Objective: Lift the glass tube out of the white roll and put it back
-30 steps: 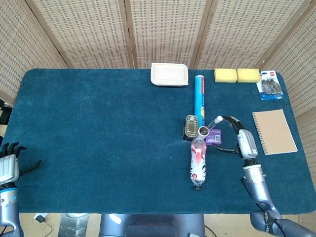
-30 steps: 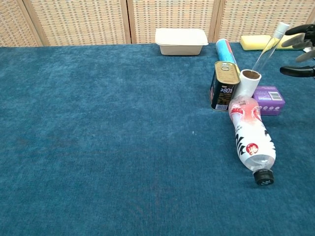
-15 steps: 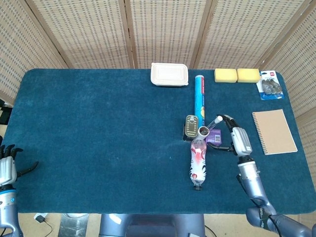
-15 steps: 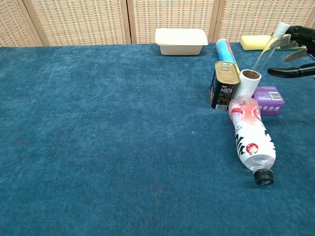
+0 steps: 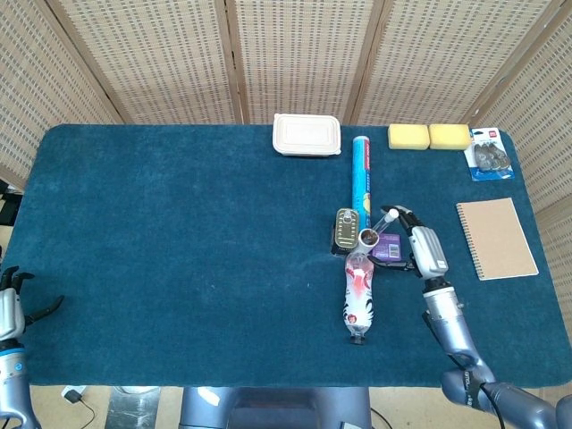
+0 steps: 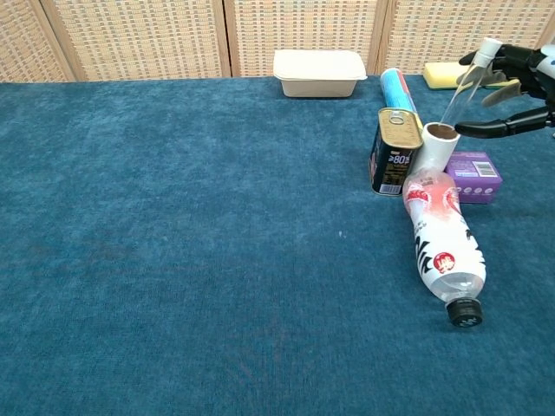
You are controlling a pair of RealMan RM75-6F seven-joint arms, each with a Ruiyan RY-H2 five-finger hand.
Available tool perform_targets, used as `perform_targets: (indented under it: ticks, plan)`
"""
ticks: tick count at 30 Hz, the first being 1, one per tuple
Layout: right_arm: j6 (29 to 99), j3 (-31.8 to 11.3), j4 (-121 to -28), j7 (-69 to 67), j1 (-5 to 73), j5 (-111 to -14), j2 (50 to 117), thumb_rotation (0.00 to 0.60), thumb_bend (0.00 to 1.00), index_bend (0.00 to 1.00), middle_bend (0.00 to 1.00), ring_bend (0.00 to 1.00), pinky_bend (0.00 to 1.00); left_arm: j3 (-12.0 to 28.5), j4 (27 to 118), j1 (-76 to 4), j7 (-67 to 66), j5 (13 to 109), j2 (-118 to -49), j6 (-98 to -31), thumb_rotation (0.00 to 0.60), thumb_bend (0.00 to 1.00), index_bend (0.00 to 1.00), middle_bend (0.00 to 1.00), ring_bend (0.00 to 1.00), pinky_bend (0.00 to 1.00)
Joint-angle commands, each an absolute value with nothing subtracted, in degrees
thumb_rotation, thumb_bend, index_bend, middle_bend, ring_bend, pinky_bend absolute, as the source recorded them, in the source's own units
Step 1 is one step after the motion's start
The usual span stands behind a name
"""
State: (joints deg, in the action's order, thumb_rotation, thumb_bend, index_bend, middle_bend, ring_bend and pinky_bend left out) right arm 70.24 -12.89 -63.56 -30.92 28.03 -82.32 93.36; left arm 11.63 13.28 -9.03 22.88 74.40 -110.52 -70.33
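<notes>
The white roll (image 6: 438, 149) stands upright between a tin can and a purple box, also seen from above as the white roll (image 5: 367, 238). The glass tube (image 6: 463, 85) leans out of it to the upper right, its white cap up; in the head view the glass tube (image 5: 385, 222) shows short. My right hand (image 6: 513, 87) reaches in from the right, with fingers (image 6: 503, 59) spread beside the tube's top and the thumb lower, just right of the roll. I cannot tell whether they touch the tube. The right hand (image 5: 422, 248) holds nothing. My left hand (image 5: 11, 308) is open over the table's near-left edge.
A tin can (image 6: 395, 152) and a purple box (image 6: 474, 177) flank the roll; a plastic bottle (image 6: 442, 241) lies in front. Behind are a blue cylinder (image 6: 397, 87), white lunch box (image 6: 319, 73) and yellow sponges (image 5: 429, 136). A notebook (image 5: 496, 238) and blister pack (image 5: 490, 157) lie right.
My right hand has moved left, from clear of the tube to right beside its top. My left hand has slid lower toward the frame's bottom-left corner.
</notes>
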Motion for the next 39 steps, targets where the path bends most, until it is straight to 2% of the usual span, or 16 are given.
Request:
perform_targets:
  ticks: [1, 11, 22, 39]
  plan:
    - [69.84, -12.85, -63.14, -30.92, 28.53, -82.33, 93.76, 0.520, 0.05, 0.19, 0.25, 0.19, 0.26, 11.82, 13.28, -8.84, 22.78, 74.19, -110.57, -70.37, 0.322, 0.03, 0.32, 0.18, 0.08, 0.19]
    - [68.93, -12.87, -61.64, -31.24, 29.89, -82.10, 94.68, 0.599, 0.07, 0.20, 0.27, 0.20, 0.26, 12.34, 13.38, -8.45, 22.45, 73.67, -110.74, -70.58, 0.318, 0.03, 0.32, 0.18, 0.08, 0.19]
    - [68.48, -13.68, -61.20, -30.74, 30.58, -80.79, 94.39, 0.600, 0.07, 0.24, 0.30, 0.22, 0.27, 12.43, 13.47, -8.46, 22.33, 73.65, -110.76, -70.62, 0.320, 0.03, 0.32, 0.18, 0.08, 0.19]
    - [67.11, -14.94, -60.61, -29.21, 31.24, -78.22, 94.03, 0.600, 0.07, 0.40, 0.41, 0.33, 0.31, 12.43, 13.55, -8.57, 22.24, 73.72, -110.73, -70.53, 0.315, 0.03, 0.32, 0.18, 0.08, 0.19]
